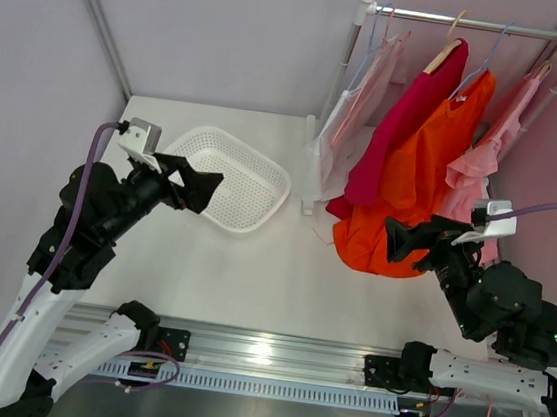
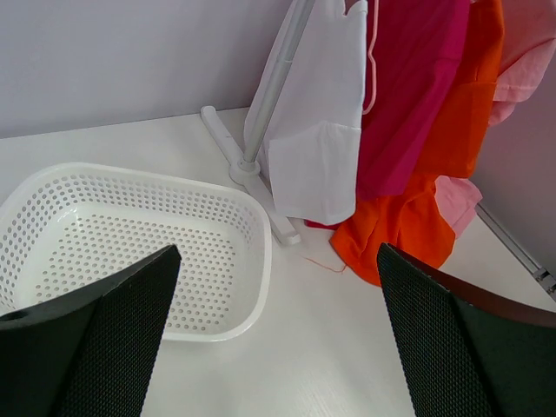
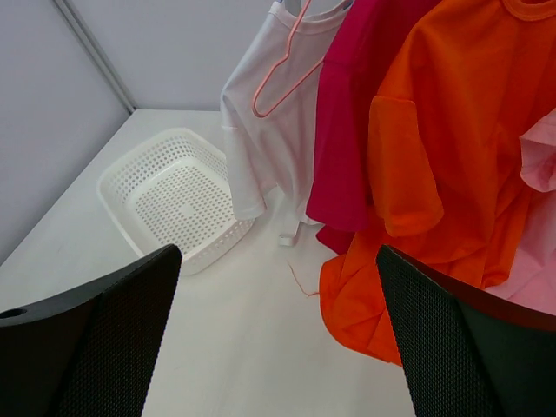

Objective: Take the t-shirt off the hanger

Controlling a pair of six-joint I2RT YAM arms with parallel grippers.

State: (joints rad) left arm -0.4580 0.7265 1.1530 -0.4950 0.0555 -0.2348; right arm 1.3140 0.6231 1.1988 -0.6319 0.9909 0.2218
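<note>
Right tool (image 1: 396, 242): released, empty.
Orange t-shirt (image 1: 426, 170): near, at 12 o'clock from it; long axis vertical, hem on worktop (image 1: 280, 279).
Left tool (image 1: 204, 190): released, well apart.
Nearer arm: right.

White table (image 1: 281, 274): perforated basket (image 1: 232, 178), rack foot (image 2: 246, 170), orange t-shirt (image 1: 374, 250) hem.

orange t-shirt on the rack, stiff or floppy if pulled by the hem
The orange fabric t-shirt probably flops: its hem lies crumpled on the white table. It looks thin and light, so a tug would likely swing it under the silver metal rail before freeing it.
</note>
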